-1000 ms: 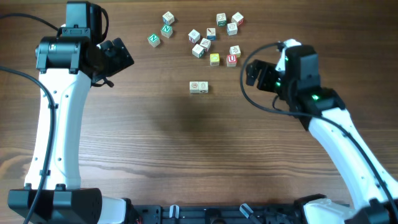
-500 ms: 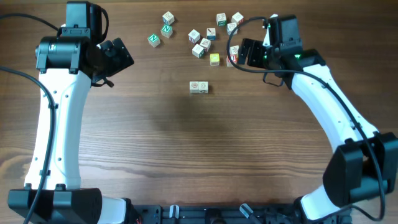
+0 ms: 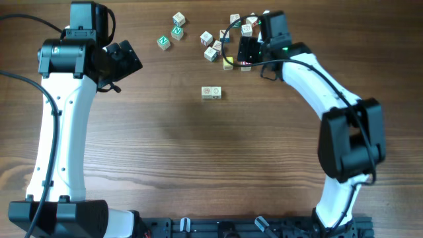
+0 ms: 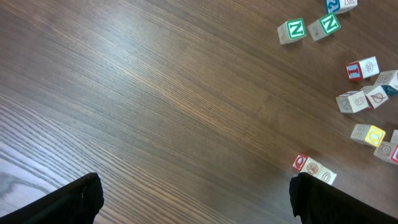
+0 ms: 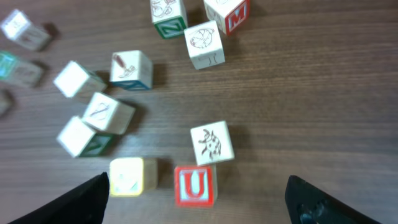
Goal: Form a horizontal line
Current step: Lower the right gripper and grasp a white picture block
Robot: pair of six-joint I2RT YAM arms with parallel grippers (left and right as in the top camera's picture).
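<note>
Over the scattered cubes [image 3: 206, 38] at the far side of the table [image 3: 198, 152], my right claw [image 5: 199, 198] hangs with fingers [image 5: 87, 199] spread wide, gripping nothing; a red U cube [image 5: 194, 185] shows between them. The horizontal line [image 3: 211, 92] — two pale cubes touching — lies apart, toward the middle. My left claw [image 4: 196, 205] gapes empty too.

Bright, even light, soft shadows. horizontal line [image 3: 211, 92] sharp overhead; far-left cubes [image 5: 18, 28] blurry in right wrist.

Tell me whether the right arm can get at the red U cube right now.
Probably yes: the right gripper hangs open above the red U cube, fingers either side. The yellow cube close beside it may crowd one finger.
</note>
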